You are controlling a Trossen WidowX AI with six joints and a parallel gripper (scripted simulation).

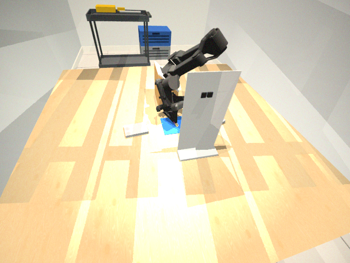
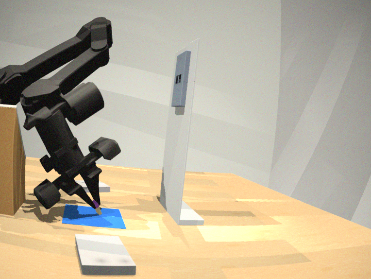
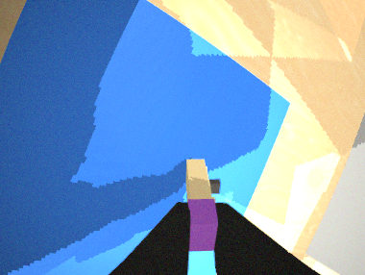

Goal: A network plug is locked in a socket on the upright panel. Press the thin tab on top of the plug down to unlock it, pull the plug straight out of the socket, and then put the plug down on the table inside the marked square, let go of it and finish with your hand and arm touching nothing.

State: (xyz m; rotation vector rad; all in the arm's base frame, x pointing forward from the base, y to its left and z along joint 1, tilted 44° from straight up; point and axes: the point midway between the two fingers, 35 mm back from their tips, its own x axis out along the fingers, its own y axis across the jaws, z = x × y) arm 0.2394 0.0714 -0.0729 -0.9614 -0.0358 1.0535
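Note:
My gripper point(image 1: 175, 122) point(image 2: 96, 206) point(image 3: 201, 214) is shut on the small plug point(image 2: 97, 208) point(image 3: 199, 187), which has a purple body and a tan tip. The tip points down and sits at or just above the blue marked square point(image 1: 169, 127) point(image 2: 110, 220) point(image 3: 166, 102), near its middle. I cannot tell whether the tip touches the square. The white upright panel point(image 1: 203, 112) point(image 2: 179, 144) stands to the right of the square. Its two dark sockets point(image 1: 207, 95) point(image 2: 178, 78) show nothing in them.
A white flat block point(image 1: 135, 129) point(image 2: 103, 253) lies near the blue square, and another white block point(image 2: 101, 187) lies behind the arm. A brown box point(image 2: 10, 162) stands by the arm's base. A dark cart point(image 1: 120, 36) and blue drawers point(image 1: 154, 39) stand beyond the table.

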